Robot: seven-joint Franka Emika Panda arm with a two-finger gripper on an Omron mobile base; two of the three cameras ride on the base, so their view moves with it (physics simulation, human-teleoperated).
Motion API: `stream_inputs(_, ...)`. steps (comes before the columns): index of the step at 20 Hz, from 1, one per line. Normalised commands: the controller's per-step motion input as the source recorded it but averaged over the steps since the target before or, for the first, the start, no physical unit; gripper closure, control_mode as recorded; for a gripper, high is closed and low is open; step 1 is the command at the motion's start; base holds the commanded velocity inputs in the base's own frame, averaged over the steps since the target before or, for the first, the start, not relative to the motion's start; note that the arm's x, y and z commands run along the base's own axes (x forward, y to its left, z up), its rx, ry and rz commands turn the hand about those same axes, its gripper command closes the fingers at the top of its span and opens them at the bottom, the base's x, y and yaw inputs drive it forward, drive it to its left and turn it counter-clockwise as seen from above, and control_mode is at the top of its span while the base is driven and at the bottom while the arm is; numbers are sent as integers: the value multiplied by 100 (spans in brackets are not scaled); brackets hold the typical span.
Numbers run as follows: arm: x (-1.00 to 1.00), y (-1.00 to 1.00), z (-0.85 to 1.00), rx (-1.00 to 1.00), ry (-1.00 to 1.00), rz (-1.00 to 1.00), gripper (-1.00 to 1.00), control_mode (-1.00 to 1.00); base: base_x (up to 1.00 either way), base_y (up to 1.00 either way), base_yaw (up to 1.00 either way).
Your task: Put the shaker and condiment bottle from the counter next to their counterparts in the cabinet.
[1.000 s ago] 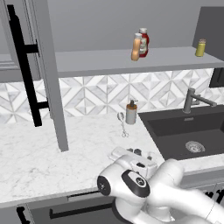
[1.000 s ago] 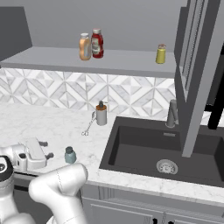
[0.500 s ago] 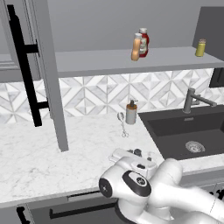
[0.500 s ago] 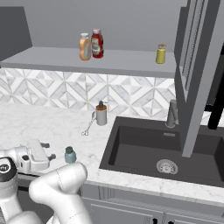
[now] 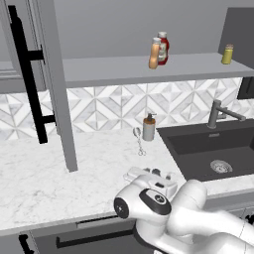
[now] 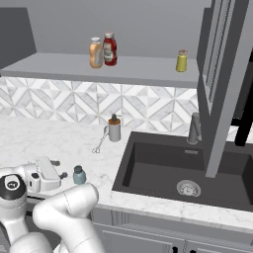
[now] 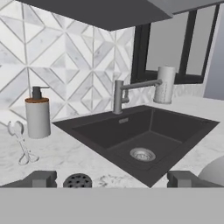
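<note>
The teal-blue shaker (image 6: 79,175) stands on the marble counter (image 6: 44,138) near its front edge, left of the sink. My gripper (image 6: 60,168) hovers low just left of it, open, nothing between its fingers. In the hand view the shaker's dark perforated cap (image 7: 77,180) pokes up beside the left fingertip (image 7: 41,178), inside the gap but off-centre. The orange condiment bottle (image 6: 96,52) stands on the cabinet shelf (image 6: 59,66), touching or nearly touching the red ketchup bottle (image 6: 109,49). The yellow-green shaker (image 6: 182,61) is farther right on the shelf. In the left base view my hand (image 5: 161,173) hides the teal shaker.
A grey pump dispenser (image 6: 114,128) and a small pair of metal scissors (image 6: 99,143) sit by the backsplash. The dark sink (image 6: 188,168) with its faucet (image 6: 194,128) lies to the right. Open cabinet doors (image 5: 54,84) (image 6: 222,84) hang down on both sides.
My gripper has crept a little to the right, closer to the teal shaker. Nothing else has moved.
</note>
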Motion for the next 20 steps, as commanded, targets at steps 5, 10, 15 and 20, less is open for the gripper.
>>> stream_inputs(5, 0, -4, -24, 3, 0, 0, -100, -100, 0, 0, 0)
stream_inputs(10, -5, 0, -19, 0, -1, 0, -100, -100, 0, 0, 0)
stream_inputs(15, 0, 2, -1, 0, 0, 0, -100, -100, 0, 0, 0)
stream_inputs(20, 0, 11, -5, 0, 0, 0, -100, -100, 0, 0, 0)
